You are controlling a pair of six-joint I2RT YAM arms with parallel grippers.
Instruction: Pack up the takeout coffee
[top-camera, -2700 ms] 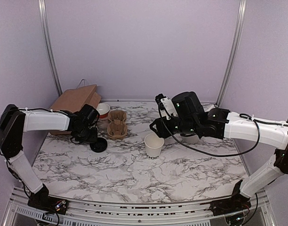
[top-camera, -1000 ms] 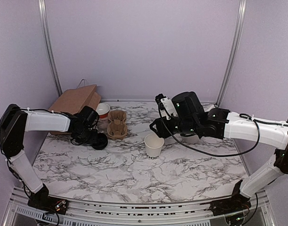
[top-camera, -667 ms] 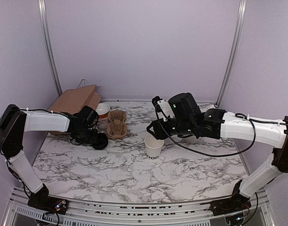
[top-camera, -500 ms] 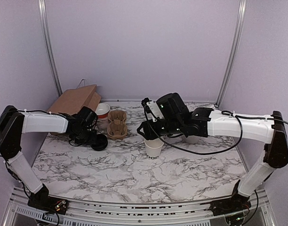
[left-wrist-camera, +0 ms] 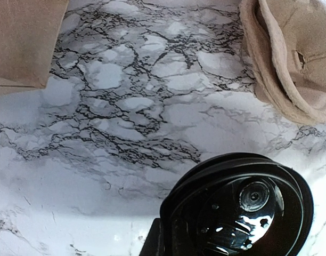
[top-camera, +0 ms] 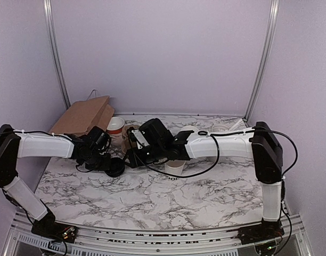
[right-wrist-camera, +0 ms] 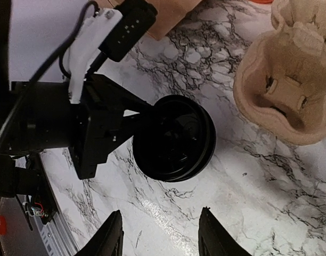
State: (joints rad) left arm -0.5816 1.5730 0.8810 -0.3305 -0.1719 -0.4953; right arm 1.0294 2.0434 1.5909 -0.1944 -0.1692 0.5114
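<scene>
My left end effector (right-wrist-camera: 128, 130) is closed on the rim of the black lid (right-wrist-camera: 173, 137) and the open right end effector (right-wrist-camera: 160, 234) hangs just above it, so I fear they collide, or my right arm (top-camera: 221, 145) tips the white cup (top-camera: 175, 168) standing close by it on the worktop (top-camera: 205, 197).

Table (top-camera: 152, 202): white marble top with dark veins. On it I see:
- far left corner: brown paper bag (top-camera: 84, 114)
- just right of the bag: small red-and-white bowl (top-camera: 116, 125)
- beside the bowl: pulp cup carrier (right-wrist-camera: 291, 80)
- near centre: white paper cup (top-camera: 175, 169), upright and open
</scene>
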